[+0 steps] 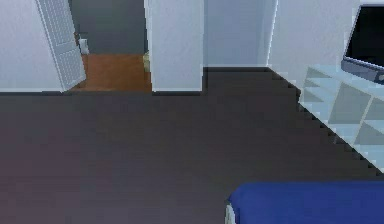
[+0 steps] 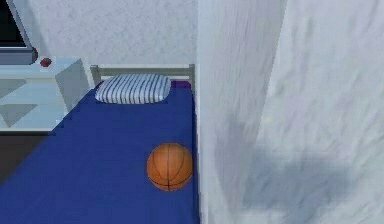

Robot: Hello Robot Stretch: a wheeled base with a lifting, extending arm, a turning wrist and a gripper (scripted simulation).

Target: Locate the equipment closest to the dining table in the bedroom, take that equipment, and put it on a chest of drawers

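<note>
An orange basketball (image 2: 169, 166) lies on a bed with a blue cover (image 2: 100, 140), near the bed's right side in the arm side view. A striped pillow (image 2: 133, 90) rests at the head of the bed, against a pale slatted headboard (image 2: 186, 70). A corner of the blue bed (image 1: 310, 203) reaches into the bottom right of the forward view.
A white shelf unit (image 1: 345, 100) with a dark TV (image 1: 366, 42) stands along the forward view's right. The same unit (image 2: 40, 85) shows beside the bed, with a small red thing (image 2: 46, 63) on top. Dark floor runs to an open white door (image 1: 62, 45) and an orange-floored doorway (image 1: 115, 72).
</note>
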